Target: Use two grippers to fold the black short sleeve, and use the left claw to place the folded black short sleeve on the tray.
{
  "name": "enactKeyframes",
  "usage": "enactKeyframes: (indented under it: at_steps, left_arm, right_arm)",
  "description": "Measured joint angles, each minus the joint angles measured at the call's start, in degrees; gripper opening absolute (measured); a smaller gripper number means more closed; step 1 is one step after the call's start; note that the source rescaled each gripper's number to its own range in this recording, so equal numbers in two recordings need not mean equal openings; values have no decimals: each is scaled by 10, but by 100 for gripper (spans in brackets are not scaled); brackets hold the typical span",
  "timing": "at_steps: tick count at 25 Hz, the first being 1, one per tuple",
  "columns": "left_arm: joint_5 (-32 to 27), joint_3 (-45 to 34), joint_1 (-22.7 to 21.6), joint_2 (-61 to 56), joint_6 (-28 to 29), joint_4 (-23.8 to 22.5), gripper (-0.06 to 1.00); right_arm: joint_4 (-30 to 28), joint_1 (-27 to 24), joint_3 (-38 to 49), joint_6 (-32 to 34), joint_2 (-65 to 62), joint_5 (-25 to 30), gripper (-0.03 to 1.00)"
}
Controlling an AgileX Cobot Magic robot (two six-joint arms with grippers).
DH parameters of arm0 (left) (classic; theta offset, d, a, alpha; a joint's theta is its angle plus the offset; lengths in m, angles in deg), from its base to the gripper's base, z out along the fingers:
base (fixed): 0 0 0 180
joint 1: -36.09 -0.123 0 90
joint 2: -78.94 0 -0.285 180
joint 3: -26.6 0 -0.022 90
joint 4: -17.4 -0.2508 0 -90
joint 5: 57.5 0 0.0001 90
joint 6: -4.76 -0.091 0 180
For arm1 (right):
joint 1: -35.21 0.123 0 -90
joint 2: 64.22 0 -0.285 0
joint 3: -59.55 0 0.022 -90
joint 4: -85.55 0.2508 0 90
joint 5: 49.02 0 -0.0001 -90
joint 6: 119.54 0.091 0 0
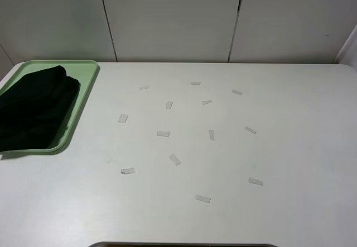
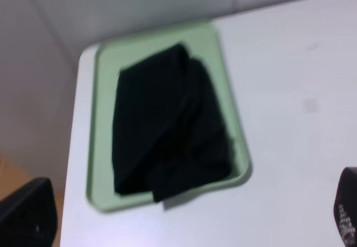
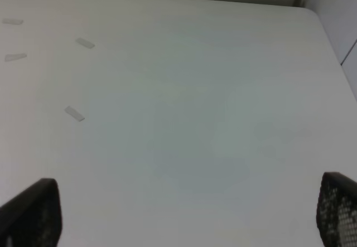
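Observation:
The black short sleeve [image 1: 33, 110] lies folded in a bundle on the light green tray [image 1: 83, 99] at the table's far left. The left wrist view looks down on it from above: the shirt [image 2: 167, 124] fills most of the tray [image 2: 103, 119]. My left gripper [image 2: 187, 219] is open and empty, off the tray, with only its dark fingertips [image 2: 28, 216] showing at the frame corners. My right gripper [image 3: 184, 213] is open and empty over bare table on the right side, fingertips [image 3: 337, 208] wide apart. Neither arm shows in the exterior high view.
Several small pale tape strips [image 1: 163, 134] are scattered over the middle of the white table [image 1: 290, 146]. White wall panels stand behind the table's far edge. The tray sits near the table's left edge and back corner.

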Motion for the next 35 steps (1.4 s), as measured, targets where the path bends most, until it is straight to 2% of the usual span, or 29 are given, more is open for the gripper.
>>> enactKeyframes:
  at_steps: [4,12,19,24,35]
  left_arm:
    - [0,-20,0,-68,-34,52,100]
    - [4,-176,0,-166,-37,135,100]
    - [39,-268,-19,-168,-42,161,100]
    - [49,-276,-84,-168,-51,174,100]
    - [51,-276,-88,-168,-52,176,100]
  right_arm:
    - [0,0,0,0,0,0,100]
    - [0,0,0,0,0,0,100]
    - [0,0,0,0,0,0,100]
    - [0,0,0,0,0,0,100]
    - [0,0,0,0,0,0,100]
